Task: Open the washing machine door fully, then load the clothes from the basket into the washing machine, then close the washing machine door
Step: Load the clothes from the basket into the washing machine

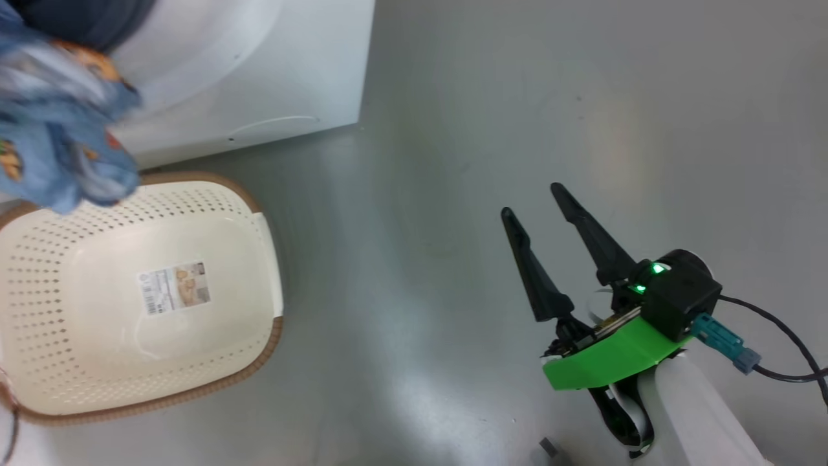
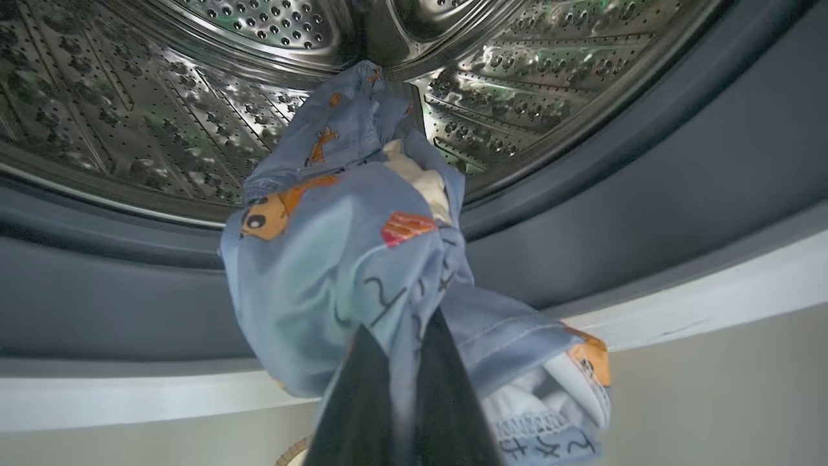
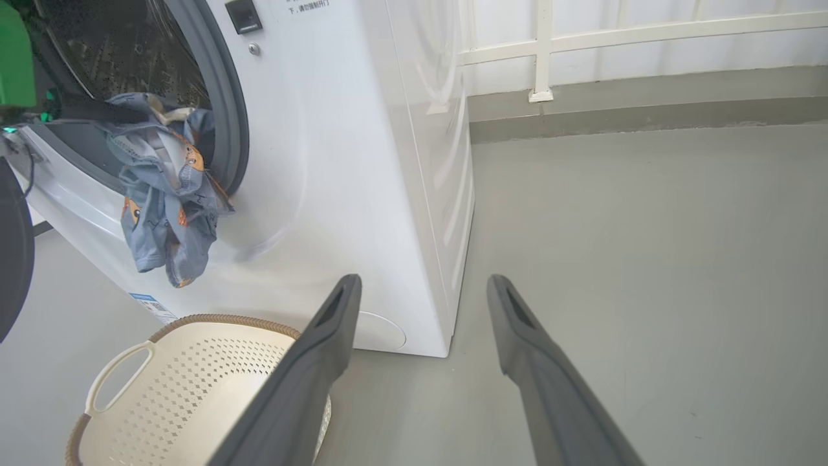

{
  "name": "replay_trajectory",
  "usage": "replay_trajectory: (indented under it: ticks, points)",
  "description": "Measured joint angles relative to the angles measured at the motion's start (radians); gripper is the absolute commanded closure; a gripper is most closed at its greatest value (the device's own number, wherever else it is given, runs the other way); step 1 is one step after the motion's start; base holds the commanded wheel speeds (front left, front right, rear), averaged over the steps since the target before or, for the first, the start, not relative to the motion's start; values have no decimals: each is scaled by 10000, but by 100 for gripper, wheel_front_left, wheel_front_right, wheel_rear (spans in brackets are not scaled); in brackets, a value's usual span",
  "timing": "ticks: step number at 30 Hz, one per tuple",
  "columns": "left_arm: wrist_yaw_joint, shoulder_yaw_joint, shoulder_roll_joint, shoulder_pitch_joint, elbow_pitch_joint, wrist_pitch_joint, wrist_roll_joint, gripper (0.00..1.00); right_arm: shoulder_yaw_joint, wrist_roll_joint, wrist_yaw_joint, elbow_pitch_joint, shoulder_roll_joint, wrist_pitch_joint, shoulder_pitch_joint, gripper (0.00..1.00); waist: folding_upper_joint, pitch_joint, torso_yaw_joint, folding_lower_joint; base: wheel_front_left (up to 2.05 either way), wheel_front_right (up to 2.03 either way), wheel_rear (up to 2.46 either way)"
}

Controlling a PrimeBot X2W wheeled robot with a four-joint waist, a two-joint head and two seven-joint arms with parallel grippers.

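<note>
My left gripper [image 2: 401, 323] is shut on a bunch of light-blue clothes [image 2: 336, 259] with orange figures. It holds them at the mouth of the washing machine [image 3: 362, 162], over the grey-blue rubber ring [image 2: 647, 194] and in front of the steel drum [image 2: 162, 97]. In the right wrist view the clothes [image 3: 165, 207] hang down from the opening, and the black rim of the open door [image 3: 13, 259] shows at the left edge. The cream basket [image 1: 259, 362] stands on the floor below with just a label on its floor. My right gripper [image 1: 532, 200] hovers open over the floor, to the right of the basket.
Grey floor [image 1: 517, 97] spreads to the right of the machine. A white railing [image 3: 543, 52] and a low grey kerb run along the back. A black cable [image 1: 776, 330] trails from my right wrist.
</note>
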Motion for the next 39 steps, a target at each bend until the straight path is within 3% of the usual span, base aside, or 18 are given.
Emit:
replay_trajectory:
  ticks: [5, 13, 24, 31, 39]
  points:
    - [222, 142, 196, -731, 334, -44, 336, 100, 180, 196, 0, 2, 65, 0, -109, 0, 0, 199, -273, 0, 0, 0, 0]
    - [648, 313, 418, -2285, 1685, -1710, 1438, 100, 700, 493, 0, 19, 176, 2, -405, 0, 0, 737, -997, 0, 0, 0, 0]
    - [698, 299, 1024, -4632, 3149, -4207, 2794, 100, 1200, 832, 0, 21, 259, 0, -887, 0, 0, 1611, -1698, 0, 0, 0, 0]
    - [740, 297, 1127, -5730, 3739, -5586, 3233, 100, 1360, 984, 0, 19, 293, 0, -911, 0, 0, 2085, -2021, 0, 0, 0, 0]
    - [736, 316, 1009, -6034, 4533, -5835, 3057, 100, 1371, 1057, 0, 10, 332, 0, -1061, 0, 0, 2414, -2115, 0, 0, 0, 0]
